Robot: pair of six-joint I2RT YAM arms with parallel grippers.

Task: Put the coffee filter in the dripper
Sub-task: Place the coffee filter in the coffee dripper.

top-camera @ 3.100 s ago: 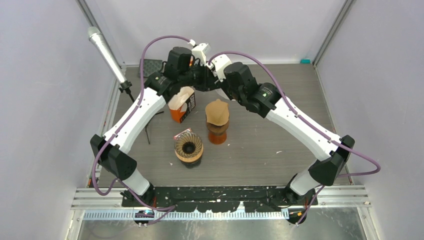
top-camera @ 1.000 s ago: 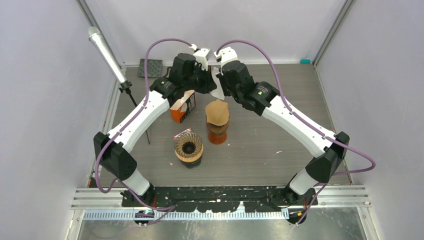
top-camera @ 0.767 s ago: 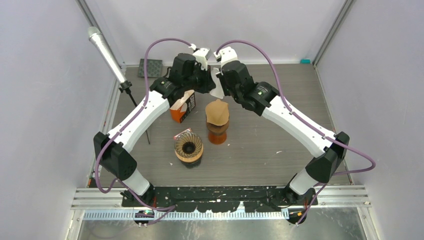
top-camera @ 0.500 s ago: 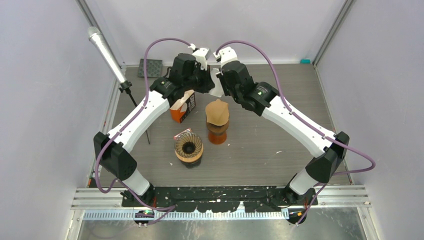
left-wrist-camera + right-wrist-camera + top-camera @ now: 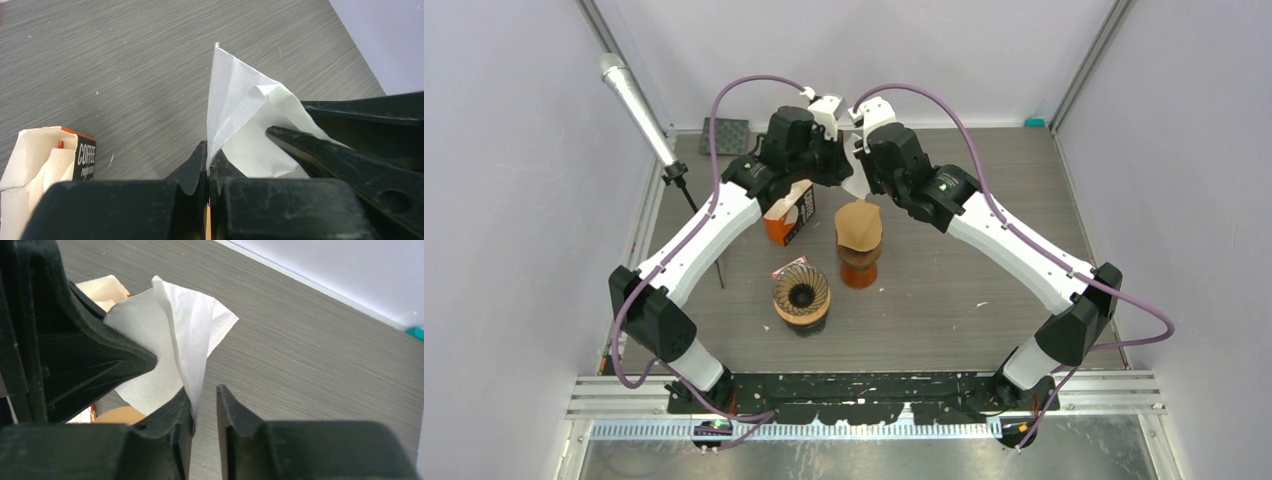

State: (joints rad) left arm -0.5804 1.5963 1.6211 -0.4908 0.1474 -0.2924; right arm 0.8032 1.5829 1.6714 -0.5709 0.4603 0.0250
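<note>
A white paper coffee filter (image 5: 240, 100) hangs in the air at the back of the table, partly spread apart. My left gripper (image 5: 208, 157) is shut on one edge of it. My right gripper (image 5: 204, 395) faces it from the other side with its jaws a little apart. The coffee filter (image 5: 185, 330) only rests against the right gripper's left finger. In the top view both grippers meet at the coffee filter (image 5: 856, 176). The amber ribbed dripper (image 5: 801, 294) stands on the table well in front of them, with nothing in it.
An open orange coffee-filter box (image 5: 788, 213) stands under the left arm. A brown stand topped with brown paper (image 5: 859, 240) sits just below the grippers. A metal microphone (image 5: 636, 108) leans at the back left, and a black pad (image 5: 726, 135) lies at the back.
The right gripper's jaws have parted and let go of the filter's edge. The left gripper still pinches it. Both arms have hardly moved.
</note>
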